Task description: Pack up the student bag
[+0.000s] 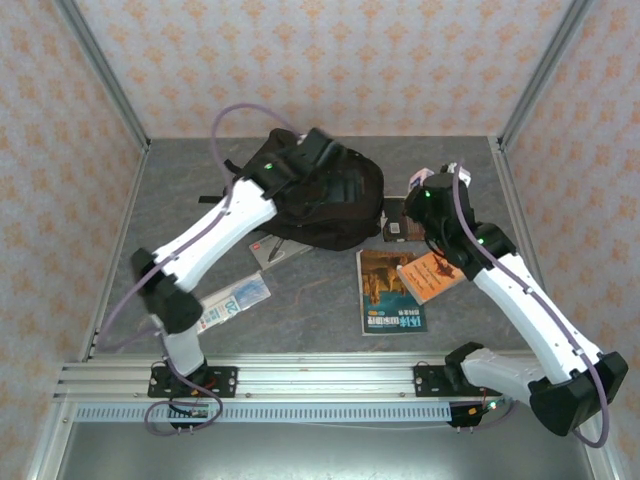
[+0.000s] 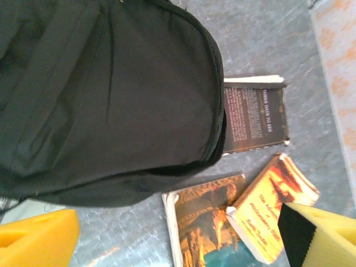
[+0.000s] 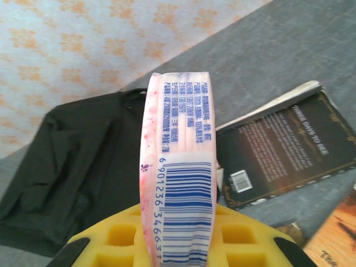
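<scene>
Left gripper (image 1: 308,150) spread wide and empty, over the far side of the student bag (image 1: 325,195), bag lying far-centre on the table (image 1: 190,200), contents hidden, right gripper (image 1: 437,190) right of it, clamped on a barcoded pink-white packet (image 3: 181,167), dark book (image 1: 395,222) between.

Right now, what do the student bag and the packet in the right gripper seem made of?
Student bag: soft fabric, matte black; it sags, creases and shows stitched seams. Packet in the right gripper: likely thin plastic film, glossy, white and pink; it curves and carries a printed barcode.
</scene>
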Robot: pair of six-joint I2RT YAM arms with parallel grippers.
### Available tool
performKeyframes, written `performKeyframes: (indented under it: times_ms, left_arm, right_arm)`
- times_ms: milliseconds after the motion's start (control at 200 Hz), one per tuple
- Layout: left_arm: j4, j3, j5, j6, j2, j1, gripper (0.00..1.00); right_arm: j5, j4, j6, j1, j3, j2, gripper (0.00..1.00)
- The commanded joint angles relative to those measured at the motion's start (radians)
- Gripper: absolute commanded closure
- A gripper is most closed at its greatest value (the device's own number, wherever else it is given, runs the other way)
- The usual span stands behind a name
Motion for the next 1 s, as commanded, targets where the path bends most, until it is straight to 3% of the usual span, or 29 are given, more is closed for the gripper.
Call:
performKeyframes:
  times_ms: [0,110,190,616,916,996]
  left_arm:
    - [-0.18,0.231,-0.091,0.076,0.189,-0.023,0.04]
    - [-0.282,0.508,-0.132,0.078,0.388,-0.034,0.0]
    - [-0.295,0.617,-0.111,0.079,0.484,-0.035,0.0]
    - [-0.131,0.616,-0.1,0.144,0.618,-0.047,0.06]
    - [-0.098,0.62,-0.118,0.145,0.654,-0.033,0.24]
    - [-0.091,0.619,-0.099,0.136,0.669,-0.027,0.24]
  right_arm:
    - [0.011,-0.068,-0.056,-0.029,0.022,0.013,0.89]
    - [0.012,-0.045,-0.053,-0.047,-0.005,0.01,0.88]
    - [0.013,-0.023,-0.057,-0.054,-0.03,-0.004,0.87]
    - [0.023,-0.01,-0.119,-0.064,-0.083,-0.096,0.84]
    - [0.001,-0.006,-0.121,-0.065,-0.097,-0.106,0.84]
    - [0.002,-0.004,-0.127,-0.065,-0.1,-0.111,0.84]
